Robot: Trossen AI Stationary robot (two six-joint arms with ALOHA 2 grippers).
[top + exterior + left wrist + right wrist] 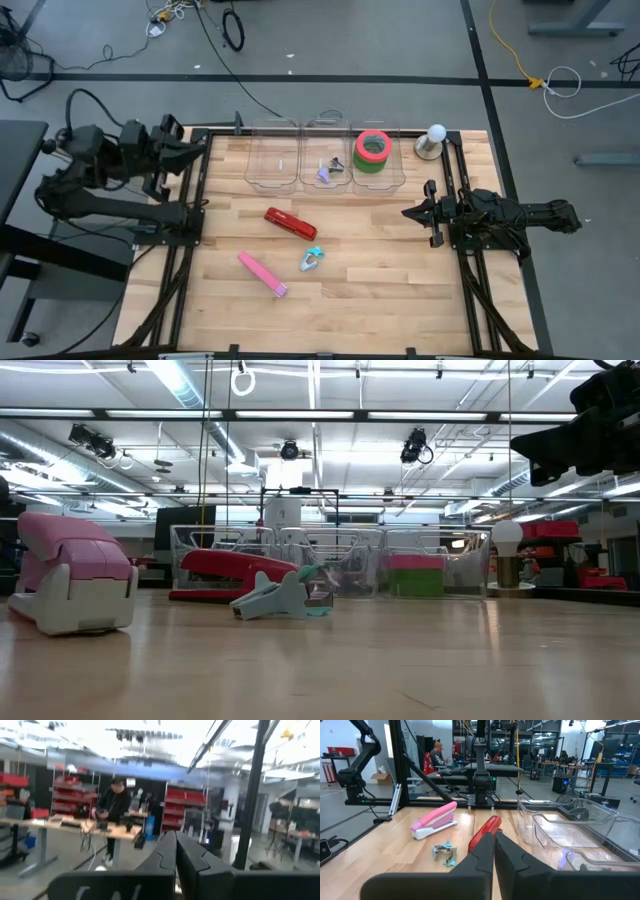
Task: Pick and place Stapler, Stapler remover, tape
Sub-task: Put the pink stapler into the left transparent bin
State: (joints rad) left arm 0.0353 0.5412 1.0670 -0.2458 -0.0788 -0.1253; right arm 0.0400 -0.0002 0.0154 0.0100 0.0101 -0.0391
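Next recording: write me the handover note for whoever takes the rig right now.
Left gripper: shut, empty, moving high up at the table's left edge.
Right gripper: shut, empty, at the right edge.
Done: red tape roll on green tape roll in the right clear bin; a purple staple remover in the middle bin.
Left: red stapler, pink stapler and teal staple remover lie on the wooden table. Left bin: contents unclear.

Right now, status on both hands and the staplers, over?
Left hand shut, moving high up at table's left edge. Right hand shut, at right edge. Red stapler, pink stapler on table, unpicked. Nothing blocking.
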